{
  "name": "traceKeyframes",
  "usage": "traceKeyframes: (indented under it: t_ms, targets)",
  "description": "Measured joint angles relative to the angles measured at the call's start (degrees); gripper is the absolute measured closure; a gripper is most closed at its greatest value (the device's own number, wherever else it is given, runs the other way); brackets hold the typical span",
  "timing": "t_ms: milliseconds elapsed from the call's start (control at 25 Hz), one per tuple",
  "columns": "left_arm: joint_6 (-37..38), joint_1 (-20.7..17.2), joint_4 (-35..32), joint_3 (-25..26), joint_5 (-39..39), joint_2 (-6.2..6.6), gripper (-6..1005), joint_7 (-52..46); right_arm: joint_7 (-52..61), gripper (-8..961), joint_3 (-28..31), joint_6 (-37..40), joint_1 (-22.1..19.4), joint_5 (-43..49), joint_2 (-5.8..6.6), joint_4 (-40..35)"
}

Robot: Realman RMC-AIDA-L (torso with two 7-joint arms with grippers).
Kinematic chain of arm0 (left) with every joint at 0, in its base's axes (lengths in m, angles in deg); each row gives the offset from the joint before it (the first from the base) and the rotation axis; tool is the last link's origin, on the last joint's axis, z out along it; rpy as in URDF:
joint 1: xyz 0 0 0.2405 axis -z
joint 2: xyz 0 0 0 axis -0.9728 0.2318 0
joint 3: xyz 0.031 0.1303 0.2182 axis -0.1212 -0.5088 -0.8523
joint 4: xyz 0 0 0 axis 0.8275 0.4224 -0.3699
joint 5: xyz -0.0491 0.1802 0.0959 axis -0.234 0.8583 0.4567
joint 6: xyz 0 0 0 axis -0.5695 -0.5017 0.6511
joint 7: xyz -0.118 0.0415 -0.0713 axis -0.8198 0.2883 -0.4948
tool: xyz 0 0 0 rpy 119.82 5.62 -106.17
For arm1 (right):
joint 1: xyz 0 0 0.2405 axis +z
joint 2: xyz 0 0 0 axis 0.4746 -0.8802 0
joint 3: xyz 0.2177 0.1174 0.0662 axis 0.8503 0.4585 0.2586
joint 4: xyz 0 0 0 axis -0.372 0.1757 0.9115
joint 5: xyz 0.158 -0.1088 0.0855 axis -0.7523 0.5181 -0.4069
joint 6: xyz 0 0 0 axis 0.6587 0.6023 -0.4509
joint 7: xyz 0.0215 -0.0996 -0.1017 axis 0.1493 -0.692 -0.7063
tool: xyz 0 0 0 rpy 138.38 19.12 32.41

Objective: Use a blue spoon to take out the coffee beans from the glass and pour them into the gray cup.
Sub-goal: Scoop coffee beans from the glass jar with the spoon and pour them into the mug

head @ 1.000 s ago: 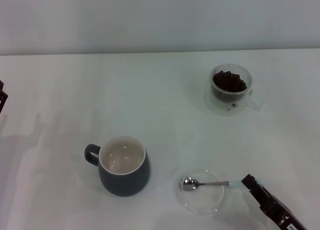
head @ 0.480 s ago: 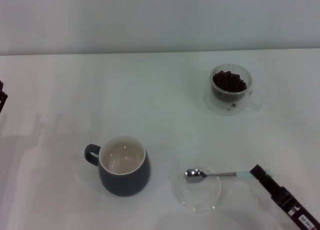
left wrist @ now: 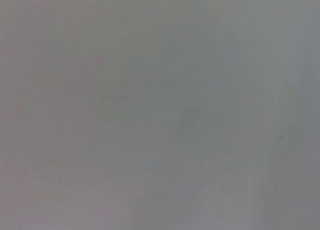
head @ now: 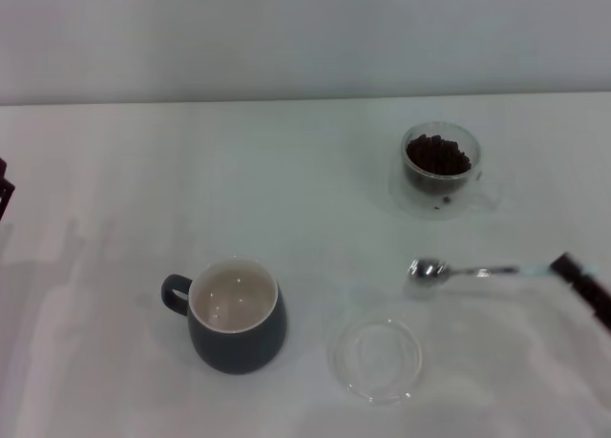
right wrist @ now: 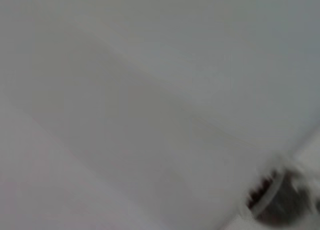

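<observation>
My right gripper is shut on the pale blue handle of the blue spoon and holds it level above the table at the right, its metal bowl empty. The glass with the coffee beans stands behind the spoon at the back right; it also shows blurred in the right wrist view. The gray cup stands at the front left, its cream inside empty. My left gripper is parked at the left edge.
A flat clear round dish lies empty in front, right of the gray cup. The white table ends at a pale wall behind. The left wrist view shows only blank grey.
My right gripper has lifted the spoon off the clear dish and carried it right and back, toward the glass. The left arm has not moved.
</observation>
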Motion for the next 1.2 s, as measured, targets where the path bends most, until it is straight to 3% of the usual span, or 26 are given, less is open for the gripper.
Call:
traceKeyframes:
  t_ms: [240,480,640,920,1200]
  targets:
    - [0.56,-1.64,-1.22,-0.09,0.10,-0.12,115,-1.14,6.20,808,0.55,2.33,3.64,-0.16,0.27,-15.18]
    - [0.35,-3.17,-1.43,-0.02,-0.01,-0.21,120,-3.59,9.26,808,-0.86,-1.97,9.54,0.43,1.42,-27.14]
    - [-0.17,-3.86,-1.07,-0.01,-0.07,-0.17,121,-7.50,11.37,808,-5.73,-8.33,12.49,0.59,2.47,-33.81]
    - [-5.33,-3.58,-0.74,0.37,-0.83,-0.04,123,-8.37,14.32,808,-17.88,-21.32,13.94,0.63,3.75,-46.09]
    - [-6.63,-3.11,-0.96,0.36,-1.39,-0.04,123,-8.38,14.53,807,-19.05,-27.15,14.78,3.73,4.48,-48.10]
